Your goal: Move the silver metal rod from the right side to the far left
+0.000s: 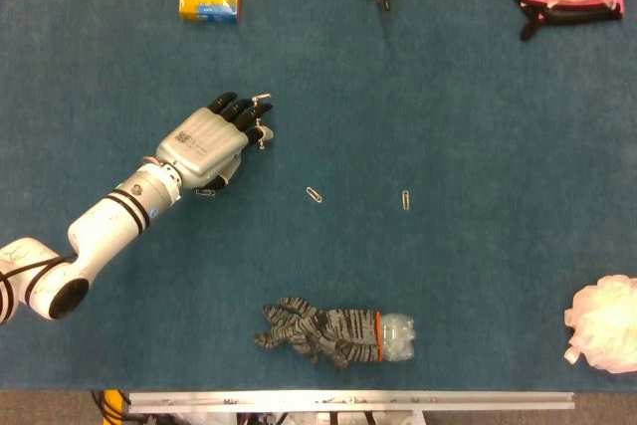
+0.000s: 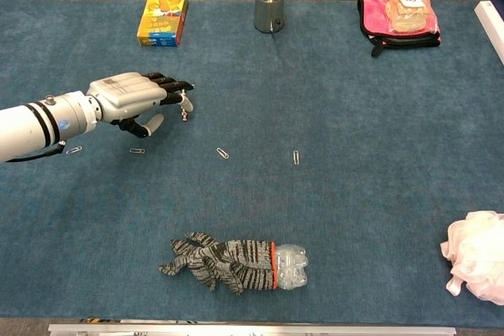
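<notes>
Silver metal rod (image 1: 261, 118) lies on the table at the left hand's (image 1: 204, 146) dark fingertips (image 2: 178, 86), long axis roughly front to back, far-left table edge lying behind the wrist.

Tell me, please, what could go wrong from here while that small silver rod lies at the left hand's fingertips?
The silver metal rod lies loose at the left hand's fingertips, so it might slip out as the arm moves. It could also be hard to pick off the blue cloth. A low sweep leftward might also brush the paper clips lying near the hand.
</notes>
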You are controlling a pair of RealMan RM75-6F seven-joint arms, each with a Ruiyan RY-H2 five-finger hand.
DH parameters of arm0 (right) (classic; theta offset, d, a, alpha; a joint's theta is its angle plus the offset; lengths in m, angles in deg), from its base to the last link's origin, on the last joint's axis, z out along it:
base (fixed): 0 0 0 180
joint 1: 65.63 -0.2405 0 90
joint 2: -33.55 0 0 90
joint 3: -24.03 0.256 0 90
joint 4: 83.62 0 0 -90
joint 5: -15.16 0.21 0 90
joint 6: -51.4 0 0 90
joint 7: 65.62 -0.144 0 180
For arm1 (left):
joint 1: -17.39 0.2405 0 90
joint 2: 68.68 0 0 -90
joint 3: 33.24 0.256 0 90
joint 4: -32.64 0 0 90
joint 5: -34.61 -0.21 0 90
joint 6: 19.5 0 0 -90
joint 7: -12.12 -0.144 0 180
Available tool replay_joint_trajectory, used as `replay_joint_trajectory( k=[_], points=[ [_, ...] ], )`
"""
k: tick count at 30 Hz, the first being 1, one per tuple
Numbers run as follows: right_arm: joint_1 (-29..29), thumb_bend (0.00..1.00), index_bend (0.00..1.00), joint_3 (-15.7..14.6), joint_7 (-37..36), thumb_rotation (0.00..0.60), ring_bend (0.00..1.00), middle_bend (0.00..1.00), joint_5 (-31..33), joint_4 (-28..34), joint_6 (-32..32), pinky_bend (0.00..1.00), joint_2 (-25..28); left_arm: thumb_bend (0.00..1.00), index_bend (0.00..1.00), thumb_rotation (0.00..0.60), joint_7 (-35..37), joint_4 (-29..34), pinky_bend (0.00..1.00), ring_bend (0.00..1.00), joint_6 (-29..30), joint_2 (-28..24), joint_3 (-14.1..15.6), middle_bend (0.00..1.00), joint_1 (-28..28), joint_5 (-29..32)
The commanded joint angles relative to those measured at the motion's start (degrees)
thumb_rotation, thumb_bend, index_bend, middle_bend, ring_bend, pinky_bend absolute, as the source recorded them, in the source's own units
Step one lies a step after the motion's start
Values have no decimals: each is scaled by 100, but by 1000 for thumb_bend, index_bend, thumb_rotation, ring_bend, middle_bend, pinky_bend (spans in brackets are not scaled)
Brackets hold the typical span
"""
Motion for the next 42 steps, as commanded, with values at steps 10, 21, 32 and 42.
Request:
replay_joint_trajectory(
  k=[10, 21, 32, 42],
  points=[
    [31, 92, 445, 19, -23, 600, 320, 402, -6, -1, -23, 401, -4, 704, 167, 600, -270, -266, 0, 0, -142, 198, 17, 0, -62, 217],
    [42, 92, 450, 33, -87, 600, 320, 402, -7, -40, -10, 401, -16, 705, 167, 600, -566, -272, 0, 0, 63, -138, 78, 0, 153, 537],
    [19, 92, 452, 39, -123, 600, 320, 402, -37, -69, 19, 401, -56, 705, 167, 600, -816, -107, 0, 0, 230, -432, 11, 0, 290, 892],
    [26, 92, 452, 45, -89, 600, 320, 402, -34, -13, 29, 401, -26, 705, 167, 600, -639, 100, 0, 0, 112, -403, 27, 0, 277, 843]
  ],
)
